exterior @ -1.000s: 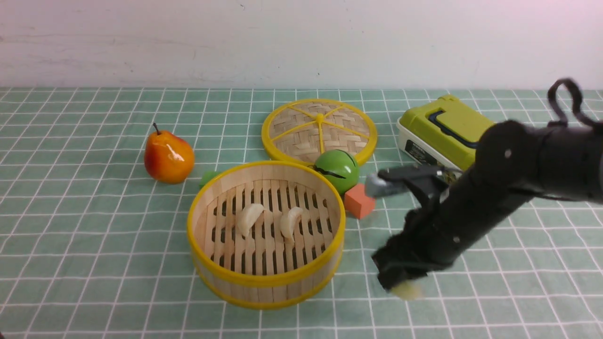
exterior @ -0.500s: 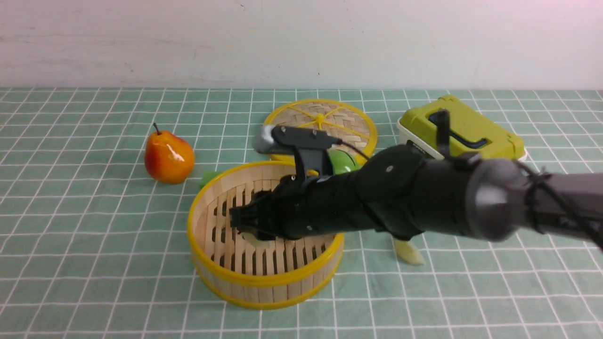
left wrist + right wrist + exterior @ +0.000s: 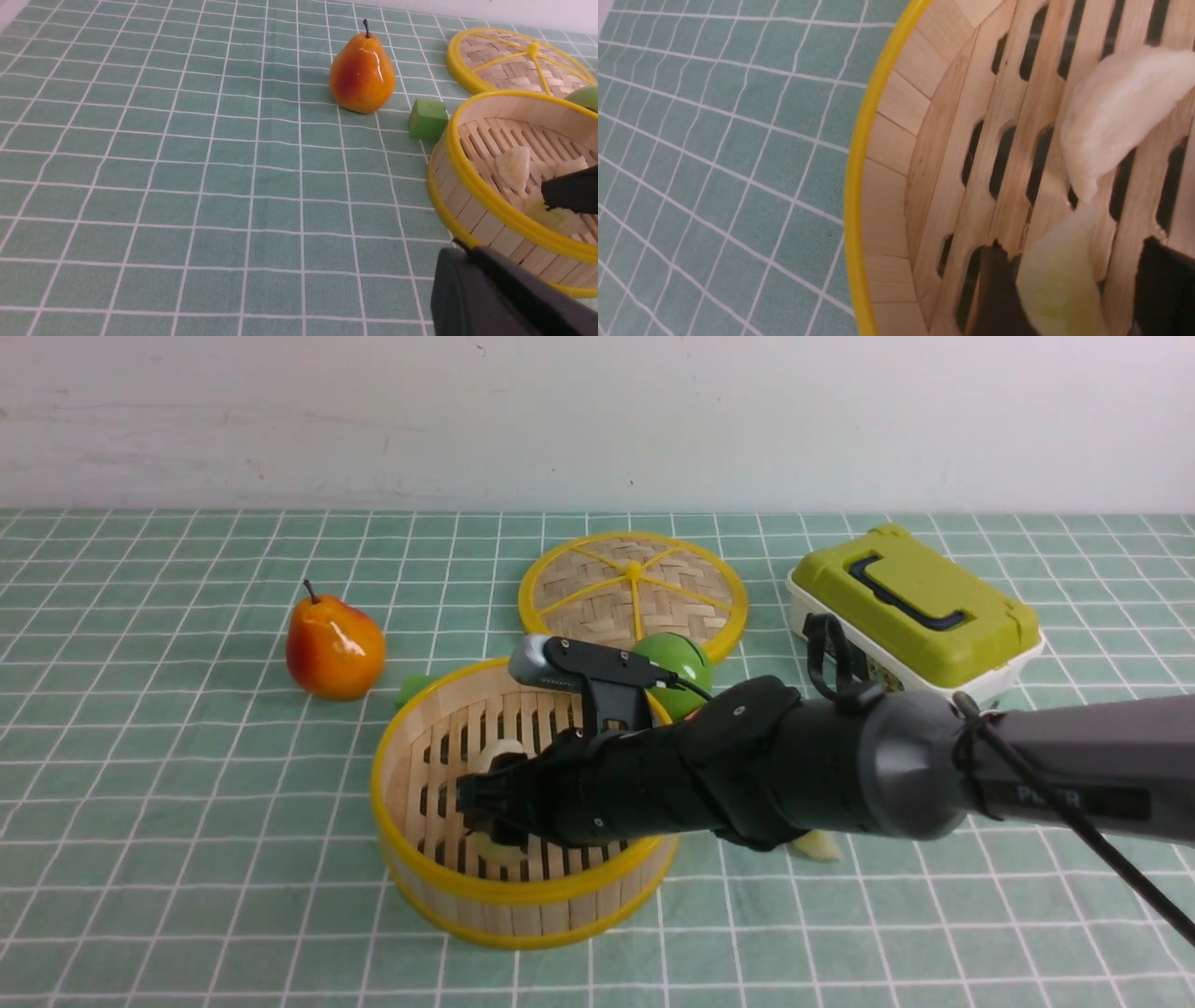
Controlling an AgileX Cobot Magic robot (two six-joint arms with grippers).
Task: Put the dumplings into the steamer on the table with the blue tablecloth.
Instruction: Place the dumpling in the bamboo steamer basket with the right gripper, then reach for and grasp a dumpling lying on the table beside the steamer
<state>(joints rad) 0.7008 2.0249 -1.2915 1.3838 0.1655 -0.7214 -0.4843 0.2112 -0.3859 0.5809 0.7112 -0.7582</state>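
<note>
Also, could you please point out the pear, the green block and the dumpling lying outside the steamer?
pear (image 3: pixel 362 74): left wrist view, middle of its body.
green block (image 3: pixel 427 120): left wrist view, its near face.
loose dumpling (image 3: pixel 817 846): front view, its visible tip.

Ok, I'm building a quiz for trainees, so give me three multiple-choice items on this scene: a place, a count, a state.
1. Where is the pear? A) on the cloth, left of the steamer B) inside the steamer C) on the floor
2. How many dumplings lie outside the steamer in view? A) none B) one C) three
3. The woven lid is: A) closing the steamer B) flat on the cloth C) standing on edge

1A: it stands there, upright. 2B: one lies right of the steamer. 3B: it lies behind the open steamer.
</note>
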